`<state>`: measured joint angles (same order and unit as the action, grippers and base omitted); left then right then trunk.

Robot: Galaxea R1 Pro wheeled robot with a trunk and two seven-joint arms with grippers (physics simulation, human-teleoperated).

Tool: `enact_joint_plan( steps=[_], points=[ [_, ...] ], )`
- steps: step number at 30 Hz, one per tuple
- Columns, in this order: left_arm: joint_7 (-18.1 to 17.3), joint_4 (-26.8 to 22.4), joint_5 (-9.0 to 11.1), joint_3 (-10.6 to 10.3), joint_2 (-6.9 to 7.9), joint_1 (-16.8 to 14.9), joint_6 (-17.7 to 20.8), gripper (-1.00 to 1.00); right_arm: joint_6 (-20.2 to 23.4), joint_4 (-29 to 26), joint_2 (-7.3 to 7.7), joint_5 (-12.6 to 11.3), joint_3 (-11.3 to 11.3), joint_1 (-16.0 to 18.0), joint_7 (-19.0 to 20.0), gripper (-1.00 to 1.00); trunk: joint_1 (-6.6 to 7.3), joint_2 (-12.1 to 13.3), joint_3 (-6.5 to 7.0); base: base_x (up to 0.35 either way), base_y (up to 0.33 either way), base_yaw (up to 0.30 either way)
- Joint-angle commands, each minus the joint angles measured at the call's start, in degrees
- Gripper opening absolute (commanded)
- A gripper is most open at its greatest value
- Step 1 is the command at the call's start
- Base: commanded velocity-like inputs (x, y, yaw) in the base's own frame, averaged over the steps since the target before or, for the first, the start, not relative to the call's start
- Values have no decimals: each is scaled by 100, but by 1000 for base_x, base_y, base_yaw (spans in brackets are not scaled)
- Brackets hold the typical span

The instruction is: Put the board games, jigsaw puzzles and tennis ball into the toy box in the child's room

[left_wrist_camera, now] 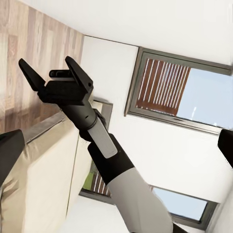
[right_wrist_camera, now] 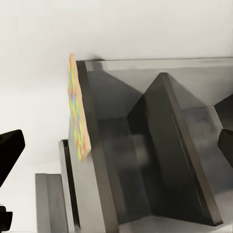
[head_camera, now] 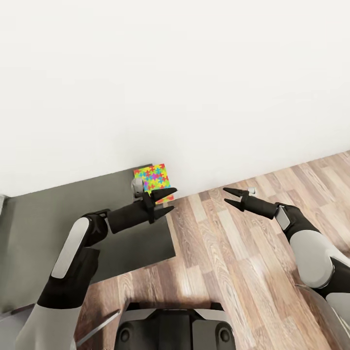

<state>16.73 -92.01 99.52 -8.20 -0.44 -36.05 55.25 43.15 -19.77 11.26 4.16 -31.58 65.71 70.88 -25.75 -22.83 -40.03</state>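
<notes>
We find one jigsaw puzzle (head_camera: pixel 154 179) in the head view: a thin, flat, near-square panel covered in interlocking shapes of yellow, pink, blue, green and orange. It sits against the white wall (head_camera: pixel 175 73), at the far corner of a dark grey surface (head_camera: pixel 58 228) that we cannot identify with confidence. The right wrist view shows the same panel (right_wrist_camera: pixel 77 116) edge-on, very thin, standing along the side of a dark grey structure (right_wrist_camera: pixel 160 155) with slanted internal panels; whether that structure holds anything we cannot tell.

The left gripper (head_camera: pixel 167 200) hovers just in front of the puzzle in the head view, its two fingers spread apart with nothing between them. We cannot tell whether it touches the panel. The right gripper (head_camera: pixel 228 195) is out over the wood-plank floor (head_camera: pixel 233 262), well apart from the puzzle, fingers likewise spread and holding nothing. The left wrist view shows that gripper (left_wrist_camera: pixel 51 70) again, jaws parted and empty, with a dark-framed window (left_wrist_camera: pixel 179 92) and a beige mattress (left_wrist_camera: pixel 43 174) behind it.
</notes>
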Motion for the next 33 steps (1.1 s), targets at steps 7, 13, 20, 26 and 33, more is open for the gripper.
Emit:
enact_joint_plan(
  steps=[7, 13, 20, 26, 33],
  points=[
    [74, -2, 59, 12, -1, -1, 9, 100, 50, -2, 87, 49, -43, 39, 11, 100, -3, -9, -11, 0, 0, 285],
    [83, -2, 59, 17, 6, 1, 6, 100, 52, -1, 203, 44, -42, 57, 1, 100, -3, -9, -21, 0, 0, 292],
    [90, -2, 59, 13, 8, 1, 5, 100, 45, -1, 245, 37, -51, 59, 2, 100, -3, -9, -31, 0, 0, 210],
    [92, -2, 59, 12, 9, 1, 4, 100, 39, -4, 273, -23, -77, 53, 8, 100, -3, -9, -34, 0, 0, 78],
    [98, -2, 59, 7, 5, 2, 3, 100, 18, -8, 295, -148, -97, 34, 17, 100, -3, -9, -35, 0, 0, 29]
  ],
)
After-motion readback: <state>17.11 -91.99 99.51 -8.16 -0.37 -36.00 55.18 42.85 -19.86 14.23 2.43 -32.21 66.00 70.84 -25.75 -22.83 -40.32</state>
